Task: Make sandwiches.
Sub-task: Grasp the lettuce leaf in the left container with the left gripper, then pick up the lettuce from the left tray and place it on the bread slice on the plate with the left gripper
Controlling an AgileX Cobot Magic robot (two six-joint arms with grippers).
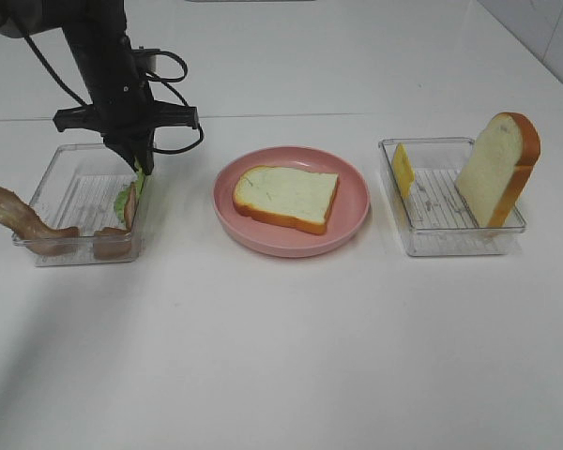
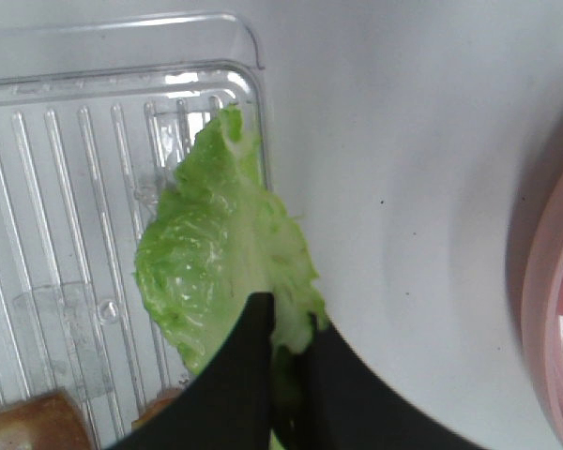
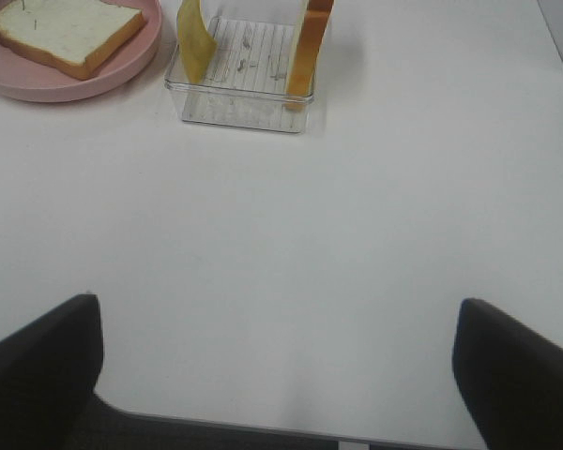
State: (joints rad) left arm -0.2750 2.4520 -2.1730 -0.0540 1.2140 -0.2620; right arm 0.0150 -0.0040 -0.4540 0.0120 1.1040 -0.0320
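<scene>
Left claw [image 2: 289,326] pinches the lettuce leaf [image 2: 216,262] at the wall of the clear tray [image 2: 56,187], plain in its wrist view; the high view shows that arm pointing straight down. Right claw [image 3: 281,328] gapes wide, holding nothing, over the table [image 3: 357,187].

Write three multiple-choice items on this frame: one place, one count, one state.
1. The flat bread slice lies: A in the left tray; B on the bare table; C on the pink plate.
2. Bread slices in view: A one; B two; C three.
3. The left gripper has its jaws: A shut on the lettuce leaf; B wide open above the plate; C shut on the cheese.
Key: 1 C, the slice rests inside the plate's rim. 2 B, the other slice stands leaning in the right tray. 3 A, the jaws pinch the leaf's edge.
</scene>
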